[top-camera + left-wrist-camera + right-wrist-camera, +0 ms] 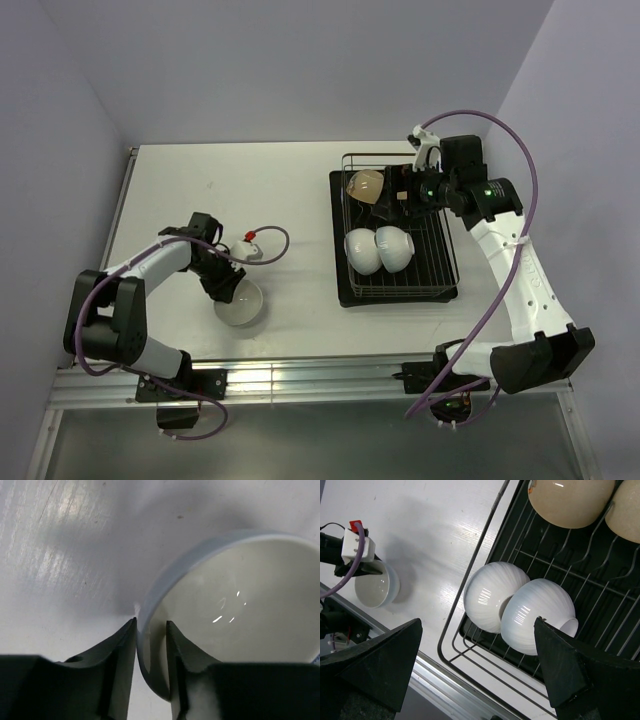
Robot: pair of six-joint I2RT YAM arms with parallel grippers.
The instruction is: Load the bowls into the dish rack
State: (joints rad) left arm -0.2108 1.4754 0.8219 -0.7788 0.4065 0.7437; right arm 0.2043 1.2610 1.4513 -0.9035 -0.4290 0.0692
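Well, left jaws pinch the rim of a small glossy white bowl (240, 630); right jaws gape over the dark wire dish rack (438, 262).

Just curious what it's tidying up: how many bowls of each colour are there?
White bowls: 3
Tan bowls: 2
Total: 5
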